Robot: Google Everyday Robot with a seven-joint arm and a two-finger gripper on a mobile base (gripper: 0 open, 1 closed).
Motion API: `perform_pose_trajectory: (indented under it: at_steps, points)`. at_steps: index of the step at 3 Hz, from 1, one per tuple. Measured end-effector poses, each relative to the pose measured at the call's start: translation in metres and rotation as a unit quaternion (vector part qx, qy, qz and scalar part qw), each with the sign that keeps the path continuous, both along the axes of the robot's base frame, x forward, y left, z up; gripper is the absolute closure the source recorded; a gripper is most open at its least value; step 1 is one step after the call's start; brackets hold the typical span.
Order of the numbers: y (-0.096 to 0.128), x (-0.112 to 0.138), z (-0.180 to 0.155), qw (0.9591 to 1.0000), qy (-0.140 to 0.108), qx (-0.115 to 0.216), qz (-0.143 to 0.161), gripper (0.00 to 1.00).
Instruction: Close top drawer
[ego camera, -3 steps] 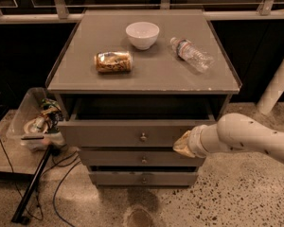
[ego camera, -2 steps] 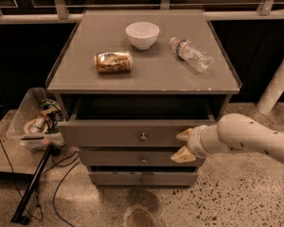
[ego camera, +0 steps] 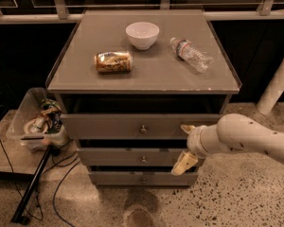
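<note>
1. At the centre of the view stood a grey chest [ego camera: 213, 105] of three drawers, and its flat top served as the counter [ego camera: 146, 79], which carried three small things.
2. From the right edge the white arm [ego camera: 255, 138] reached in low above the speckled floor [ego camera: 227, 202] and ended before the chest's right side.
3. We found the top drawer [ego camera: 104, 126] directly under the counter and partly pulled out. Its grey front stood forward of the frame, with a dark gap showing above it.
4. Below it sat the middle drawer [ego camera: 109, 156] and the bottom drawer [ego camera: 113, 178], each with a knob at its centre.
5. Left of the chest, a clear plastic bin [ego camera: 18, 119] held clutter that we could not make out, and a black pole [ego camera: 33, 183] leaned beside it.
6. We saw the gripper [ego camera: 184, 144] just in front of the right end of the top drawer's front. Its fingers [ego camera: 184, 163] were spread wide and pinched nothing, the upper one before the top drawer and the lower one before the middle drawer. We could not tell whether either touched the wood.
7. A clear plastic bottle [ego camera: 190, 54] lay on its side at the counter's right rear.
8. A white bowl [ego camera: 142, 34] stood upright at the centre rear.
9. A can [ego camera: 113, 62] lay on its side left of the middle, apart from the bowl.
10. One small round metal knob [ego camera: 143, 129] marked the centre of the top drawer's front, well left of the gripper.
</note>
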State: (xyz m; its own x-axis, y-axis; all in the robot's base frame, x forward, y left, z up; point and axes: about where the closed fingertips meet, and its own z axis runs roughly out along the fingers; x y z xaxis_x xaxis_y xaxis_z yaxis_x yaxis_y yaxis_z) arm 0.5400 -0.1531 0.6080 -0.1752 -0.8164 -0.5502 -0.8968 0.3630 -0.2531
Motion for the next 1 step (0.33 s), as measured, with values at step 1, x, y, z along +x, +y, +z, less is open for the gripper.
perform_pose_trajectory:
  at_steps: [1]
  points:
    - [0.0000,0.0000,0.0000,1.0000,0.000,0.000,0.000,0.00]
